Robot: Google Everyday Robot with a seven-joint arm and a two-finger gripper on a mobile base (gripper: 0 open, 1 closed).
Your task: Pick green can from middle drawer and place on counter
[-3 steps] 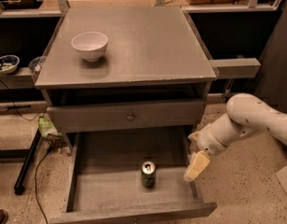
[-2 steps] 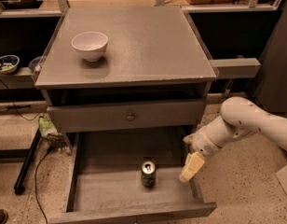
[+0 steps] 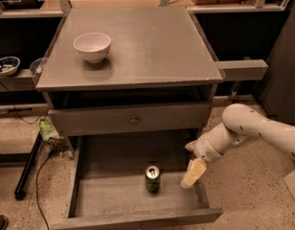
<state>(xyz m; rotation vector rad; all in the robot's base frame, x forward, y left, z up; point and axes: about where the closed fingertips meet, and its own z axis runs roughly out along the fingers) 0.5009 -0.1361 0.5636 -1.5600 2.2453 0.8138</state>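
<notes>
gripper [image 3: 193, 172] has edged left over the open middle drawer [image 3: 109, 195], now near the upright green can [image 3: 152, 178], not touching it. it is open and empty. can not yet lifted; worktop [image 3: 152, 47] placement outstanding.

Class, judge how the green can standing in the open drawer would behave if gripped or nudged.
Standing upright and narrow, the green can would probably tip if nudged sideways by the gripper hanging beside it. Tipped, its round body would likely roll across the floor of the middle drawer.
</notes>
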